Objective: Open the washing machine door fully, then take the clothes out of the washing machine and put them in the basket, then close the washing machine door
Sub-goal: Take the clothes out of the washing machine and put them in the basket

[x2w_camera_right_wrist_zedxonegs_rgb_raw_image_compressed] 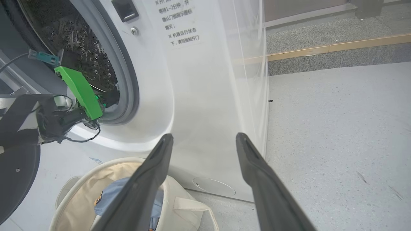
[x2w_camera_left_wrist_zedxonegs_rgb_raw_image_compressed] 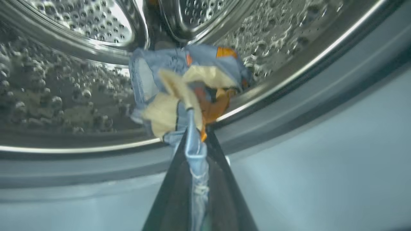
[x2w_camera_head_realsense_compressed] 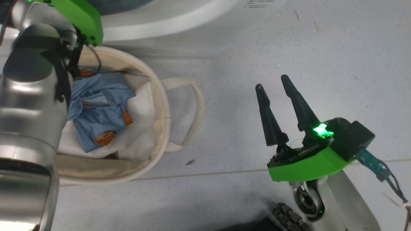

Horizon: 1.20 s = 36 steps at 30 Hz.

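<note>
Left hand [x2w_camera_left_wrist_zedxonegs_rgb_raw_image_compressed: 192,133]: my two dark tapered fingers are pressed together, pinching a thin fold of the garment [x2w_camera_left_wrist_zedxonegs_rgb_raw_image_compressed: 192,77]. The cloth is soft and light blue, with cream patches and orange print. Most of it is bunched in a lump just past my fingertips, and one narrow strip runs back between the fingers.

Around the lump is the drum [x2w_camera_left_wrist_zedxonegs_rgb_raw_image_compressed: 64,96], shiny curved steel, dimpled and full of small holes. Nearer my wrist, on both sides of the fingers, is the gasket [x2w_camera_left_wrist_zedxonegs_rgb_raw_image_compressed: 80,170], a smooth grey band.

To the right of my left forearm is the basket [x2w_camera_head_realsense_compressed: 163,106]. It is round, soft-sided cream canvas, with a flat loop handle [x2w_camera_head_realsense_compressed: 196,109] on the side away from the arm. Inside lies the other garment [x2w_camera_head_realsense_compressed: 99,109], the same blue cloth, crumpled, with an orange bear showing. It rests on a white sheet [x2w_camera_head_realsense_compressed: 141,128] that lines the tub.

Right hand [x2w_camera_head_realsense_compressed: 272,81]: the fingers are spread and there is nothing between them. They are long dark cones on a green mount, above the floor [x2w_camera_head_realsense_compressed: 289,48], which is pale grey, smooth and faintly speckled. The basket is to this hand's left, well apart from it.

Ahead of these fingertips stands the washer [x2w_camera_right_wrist_zedxonegs_rgb_raw_image_compressed: 199,96]. It has a smooth white boxy front with a round opening up and to the left, and a sticker [x2w_camera_right_wrist_zedxonegs_rgb_raw_image_compressed: 179,25] of printed text above.
</note>
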Tool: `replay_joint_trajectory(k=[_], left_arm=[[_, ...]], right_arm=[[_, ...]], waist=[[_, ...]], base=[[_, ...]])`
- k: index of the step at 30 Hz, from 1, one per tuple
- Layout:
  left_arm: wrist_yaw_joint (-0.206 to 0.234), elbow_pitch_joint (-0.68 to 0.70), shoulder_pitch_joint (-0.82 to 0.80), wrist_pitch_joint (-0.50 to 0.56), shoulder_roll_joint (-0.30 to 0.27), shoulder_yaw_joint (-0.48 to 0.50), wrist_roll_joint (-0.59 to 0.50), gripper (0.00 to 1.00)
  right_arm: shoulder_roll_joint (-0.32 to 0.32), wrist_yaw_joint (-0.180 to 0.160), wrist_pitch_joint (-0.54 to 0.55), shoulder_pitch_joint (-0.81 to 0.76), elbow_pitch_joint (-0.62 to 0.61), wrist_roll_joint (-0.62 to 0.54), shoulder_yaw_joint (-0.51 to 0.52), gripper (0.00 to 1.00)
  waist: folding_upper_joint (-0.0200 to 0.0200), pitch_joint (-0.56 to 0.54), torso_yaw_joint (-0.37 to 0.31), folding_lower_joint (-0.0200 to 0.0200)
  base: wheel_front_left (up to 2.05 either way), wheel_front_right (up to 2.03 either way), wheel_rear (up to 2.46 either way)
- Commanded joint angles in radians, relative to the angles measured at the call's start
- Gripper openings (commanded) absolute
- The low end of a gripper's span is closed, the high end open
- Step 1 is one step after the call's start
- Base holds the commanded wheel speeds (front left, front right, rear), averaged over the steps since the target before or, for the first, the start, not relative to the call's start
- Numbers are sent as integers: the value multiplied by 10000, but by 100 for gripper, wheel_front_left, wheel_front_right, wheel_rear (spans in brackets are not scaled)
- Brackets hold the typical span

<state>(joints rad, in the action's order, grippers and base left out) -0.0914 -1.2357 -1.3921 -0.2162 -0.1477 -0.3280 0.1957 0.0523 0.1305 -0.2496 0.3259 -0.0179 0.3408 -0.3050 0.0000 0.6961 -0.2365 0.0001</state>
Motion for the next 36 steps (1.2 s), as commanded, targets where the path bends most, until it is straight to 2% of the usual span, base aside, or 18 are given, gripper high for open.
replay_joint_trajectory(k=[1,5,10,17,25,36], left_arm=[[116,532,-547,-311,-260,164,96,0],[194,1204,-291,-442,-269,275,176,0],[388,3456,1051,-452,-363,663,196,0],[696,5762,2947,-454,-445,1109,-65,0],[866,8712,5657,-455,-177,1851,-372,0],[1146,12794,7781,-455,213,2716,-918,0]], right_arm=[[-20,2,-122,-67,-246,-126,-154,100],[-20,2,-122,-58,-170,-269,-117,100],[-20,2,-122,-188,19,-444,-29,100],[-20,2,-122,-506,243,-554,128,100],[-20,2,-122,-1173,475,-501,178,100],[-20,2,-122,-1788,523,-465,326,100]], waist=[[0,-133,141,-1],[0,-478,417,-1],[0,-1223,773,-1],[0,-2348,1094,-1],[0,-3880,1532,-1],[0,-4943,1877,-1]], base=[[0,0,0],[0,0,0],[0,0,0],[0,0,0],[0,0,0],[0,0,0]])
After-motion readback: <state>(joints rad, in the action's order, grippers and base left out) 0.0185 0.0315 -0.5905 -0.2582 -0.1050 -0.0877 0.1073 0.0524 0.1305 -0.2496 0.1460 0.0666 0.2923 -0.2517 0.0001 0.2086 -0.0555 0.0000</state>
